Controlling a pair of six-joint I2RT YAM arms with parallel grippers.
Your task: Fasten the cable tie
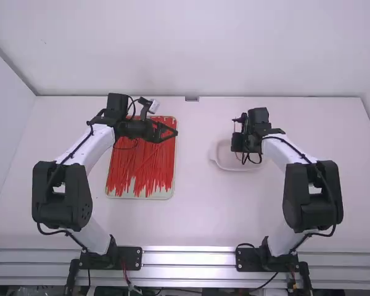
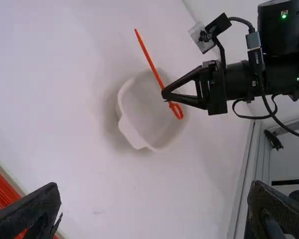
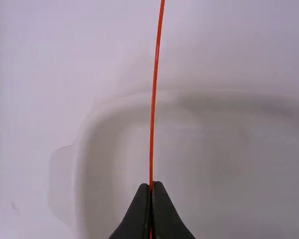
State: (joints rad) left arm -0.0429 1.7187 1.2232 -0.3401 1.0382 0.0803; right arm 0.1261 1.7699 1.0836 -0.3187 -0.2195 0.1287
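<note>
High view: L pincer hovering over tray of red ties; R pincer hanging above white bowl on tabletop.
L wrist view: L pincer sitting spread wide; R pincer pinching orange cable tie, looped end over bowl.
R wrist view: R fingers pressing together on tie.

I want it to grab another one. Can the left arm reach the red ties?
Probably yes. The left gripper is open well above the ties, and nothing seems to lie between them.
</note>
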